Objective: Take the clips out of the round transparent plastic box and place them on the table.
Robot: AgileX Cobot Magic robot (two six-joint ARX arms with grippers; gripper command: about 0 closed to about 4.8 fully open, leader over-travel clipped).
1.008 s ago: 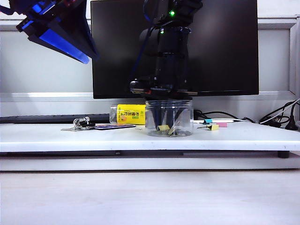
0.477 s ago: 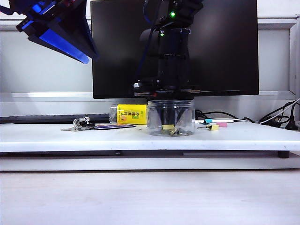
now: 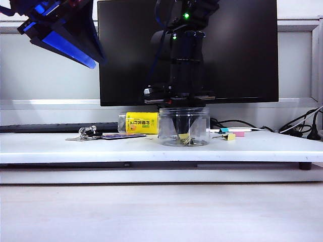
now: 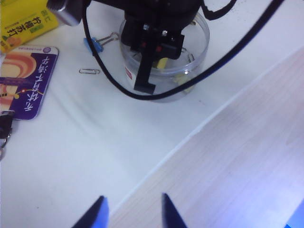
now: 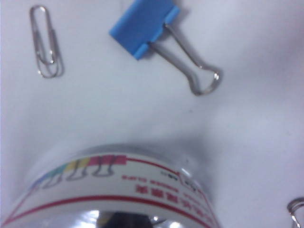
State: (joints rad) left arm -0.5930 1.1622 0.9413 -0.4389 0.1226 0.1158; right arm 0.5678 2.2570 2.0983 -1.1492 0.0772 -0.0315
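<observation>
Since the earlier frame, right gripper [image 3: 184, 132] has shut inside the round transparent plastic box [image 3: 184, 126], directly over the clips [image 3: 183, 137] at its floor; hold unconfirmed. Left gripper [image 4: 131, 212] hangs open, empty, well apart.

Clear glossy plastic jar [image 3: 184, 126] on a smooth matt white desk [image 3: 151, 148]; blue binder clip [image 5: 142, 26] with shiny wire handles.
</observation>
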